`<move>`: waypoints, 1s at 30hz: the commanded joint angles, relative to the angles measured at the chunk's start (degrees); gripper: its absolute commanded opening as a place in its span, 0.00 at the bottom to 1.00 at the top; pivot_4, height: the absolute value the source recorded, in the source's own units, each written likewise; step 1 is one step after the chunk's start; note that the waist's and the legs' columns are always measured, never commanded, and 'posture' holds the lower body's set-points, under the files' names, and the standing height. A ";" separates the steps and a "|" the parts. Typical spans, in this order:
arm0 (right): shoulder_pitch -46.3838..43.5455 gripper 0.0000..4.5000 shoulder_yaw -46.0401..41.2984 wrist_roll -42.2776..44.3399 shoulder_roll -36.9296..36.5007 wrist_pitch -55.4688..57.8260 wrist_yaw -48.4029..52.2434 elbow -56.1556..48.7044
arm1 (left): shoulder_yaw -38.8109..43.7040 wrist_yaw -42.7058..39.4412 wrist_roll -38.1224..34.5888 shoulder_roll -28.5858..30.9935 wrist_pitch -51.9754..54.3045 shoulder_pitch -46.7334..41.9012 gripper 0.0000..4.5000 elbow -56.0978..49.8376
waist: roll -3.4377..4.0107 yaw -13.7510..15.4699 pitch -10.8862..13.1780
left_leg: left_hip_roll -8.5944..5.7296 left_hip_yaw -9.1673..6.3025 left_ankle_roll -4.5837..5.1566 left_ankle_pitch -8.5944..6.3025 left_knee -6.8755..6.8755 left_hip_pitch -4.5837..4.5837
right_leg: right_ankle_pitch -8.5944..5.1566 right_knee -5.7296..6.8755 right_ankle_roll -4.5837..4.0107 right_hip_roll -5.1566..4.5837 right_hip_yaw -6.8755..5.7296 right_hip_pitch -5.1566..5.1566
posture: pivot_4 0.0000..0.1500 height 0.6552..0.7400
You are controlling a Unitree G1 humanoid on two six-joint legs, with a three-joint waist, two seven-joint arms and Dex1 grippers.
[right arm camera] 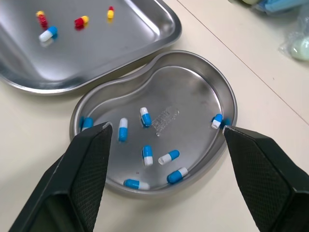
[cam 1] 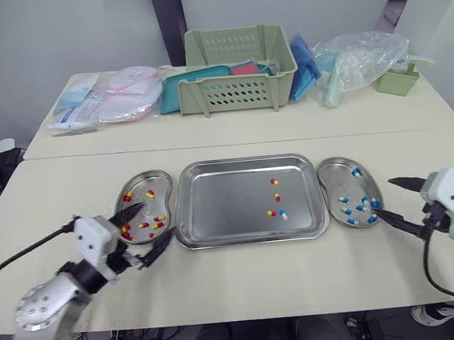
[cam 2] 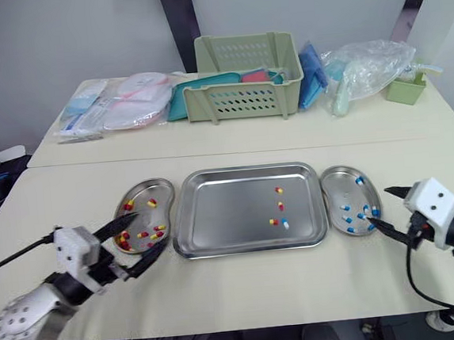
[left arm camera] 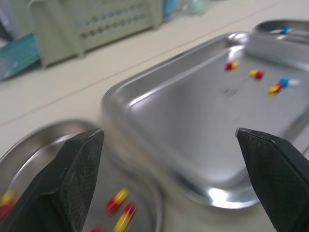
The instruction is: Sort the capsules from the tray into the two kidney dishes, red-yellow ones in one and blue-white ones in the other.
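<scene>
Tools first: the right tool (cam 1: 381, 197) hangs with its two black fingers spread wide and nothing between them, over the near rim of the right kidney dish (cam 1: 331, 162), which holds a scatter of blue-white capsules (right arm camera: 147, 154). The left tool (cam 1: 156, 221) is likewise parted and empty, over the near edge of the left kidney dish (cam 1: 143, 175), where the sorted red-yellow capsules (cam 1: 143, 224) lie. Between the two dishes sits the tray (cam 1: 222, 206) on the counter (cam 1: 252, 279), with a dish just beside each short side. Four capsules lie in its right half: a single blue-white capsule (cam 1: 283, 214) nearest the front rim, a red-yellow neighbour (cam 1: 271, 212) just beside it, and two more red-yellow ones in a rough line behind. This cluster lies to the right tool's left and a little further from the robot. It is well across the tray from the left tool, so the right arm is plainly the nearer. The single blue-white capsule looks to lie slantwise to the tray's sides, so I judge the fingers will want turning to close across its narrow waist without nudging the neighbour. A green basket (cam 1: 238, 67) stands well apart at the back.
</scene>
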 commanded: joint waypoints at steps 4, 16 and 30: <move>-0.08 0.99 -5.58 2.96 -6.90 -8.00 12.81 12.99 | 15.86 -2.38 2.59 6.99 -3.23 3.73 1.00 13.89 | -0.10 -0.01 0.07 | 0.00 0.02 0.00 0.00 -0.01 0.01 | 0.00 -0.01 0.00 0.00 0.00 0.01 | 1.00 1.00; -1.78 0.99 -5.27 0.43 -13.22 -17.25 19.51 28.26 | 18.70 -9.73 7.21 15.68 -12.44 0.57 1.00 37.66 | -0.09 -0.10 0.11 | 0.02 0.06 0.00 0.00 -0.04 0.03 | 0.00 -0.01 -0.01 -0.01 -0.01 0.01 | 1.00 1.00; 0.40 0.99 -5.29 -0.32 -12.18 -18.23 17.57 28.12 | 18.55 -12.65 8.08 15.60 -17.24 2.17 1.00 44.26 | -0.06 -0.56 0.12 | 0.04 0.09 -0.01 0.00 -0.06 0.03 | 0.00 0.01 -0.01 0.00 0.02 -0.02 | 1.00 1.00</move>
